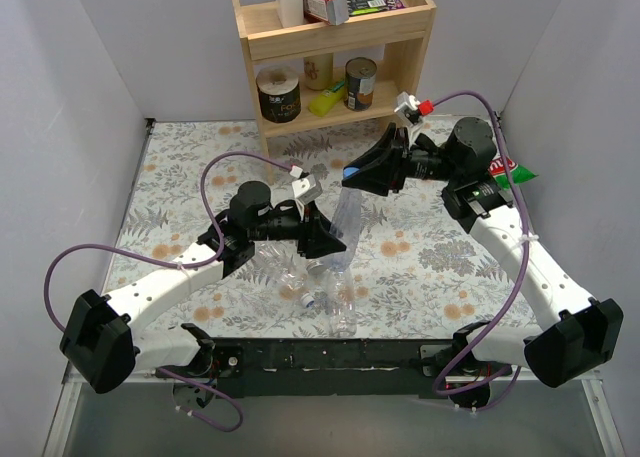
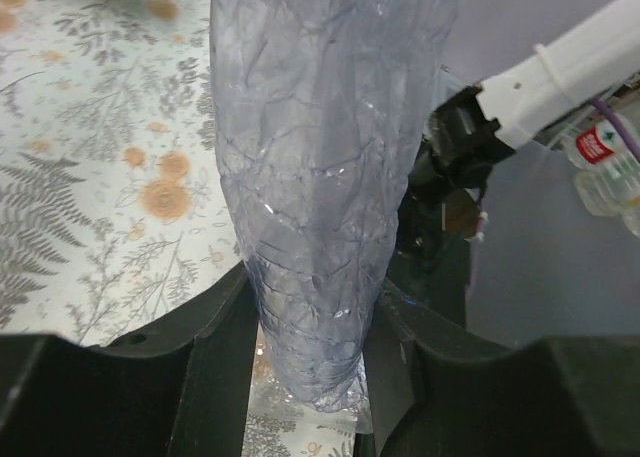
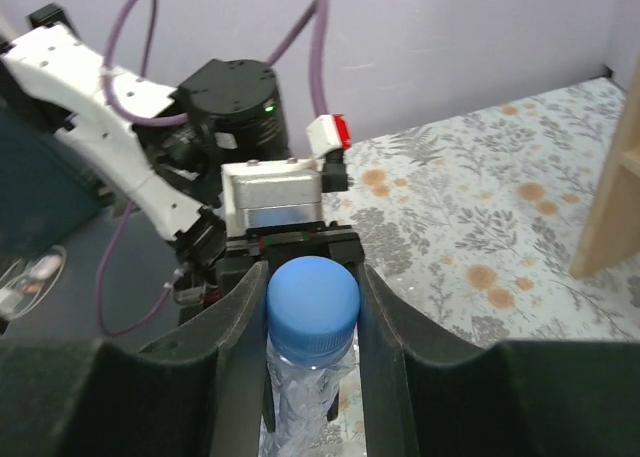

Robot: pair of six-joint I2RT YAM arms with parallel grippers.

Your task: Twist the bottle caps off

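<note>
We judged the task unfinished: our left gripper (image 1: 326, 239) clamped the bottle (image 1: 345, 217) above the middle of the counter (image 1: 190, 157), our right gripper (image 3: 312, 312) squeezed its blue cap (image 3: 312, 295), seemingly not off yet, and other bottles (image 1: 341, 307) lay by the near edge, caps unclear.

We find the top view high behind the arm bases (image 1: 200, 355) at 6 o'clock, facing down over the bench (image 1: 450, 267) toward the shelf (image 1: 340, 37) at 12. Both wrist views sit close: left fingers (image 2: 215, 362) frame the bottle (image 2: 320, 177), right fingers (image 3: 240, 347) its blue cap (image 3: 312, 307). All three share that bottle.
</note>
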